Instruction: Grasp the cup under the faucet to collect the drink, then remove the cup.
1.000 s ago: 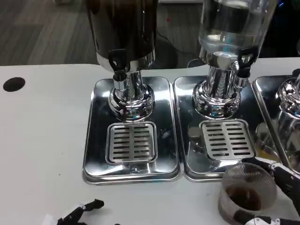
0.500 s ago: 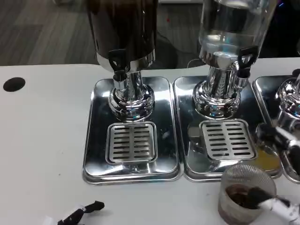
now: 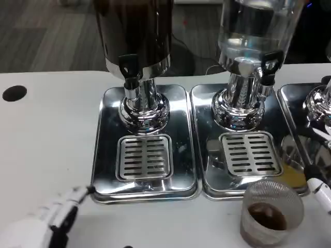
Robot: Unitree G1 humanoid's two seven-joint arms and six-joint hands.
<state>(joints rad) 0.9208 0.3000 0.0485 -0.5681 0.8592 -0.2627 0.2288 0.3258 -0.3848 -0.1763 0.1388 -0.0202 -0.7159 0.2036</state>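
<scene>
On the white table [image 3: 46, 150] just in front of the middle drip tray [image 3: 204, 170], the cup [image 3: 271, 214] stands upright with dark drink inside. The right hand [image 3: 318, 188] sits just beside its right rim, apart from it and grasping nothing, its fingers spread wide. At the lower left, well apart from the cup, the left hand [image 3: 49, 222] hangs empty with fingers extended.

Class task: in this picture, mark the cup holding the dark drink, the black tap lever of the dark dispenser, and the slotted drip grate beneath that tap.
cup [image 3: 271, 214]: head view, ribbed clear wall
black tap lever [image 3: 128, 65]: head view, lever face
slotted drip grate [image 3: 144, 157]: head view, middle slats
</scene>
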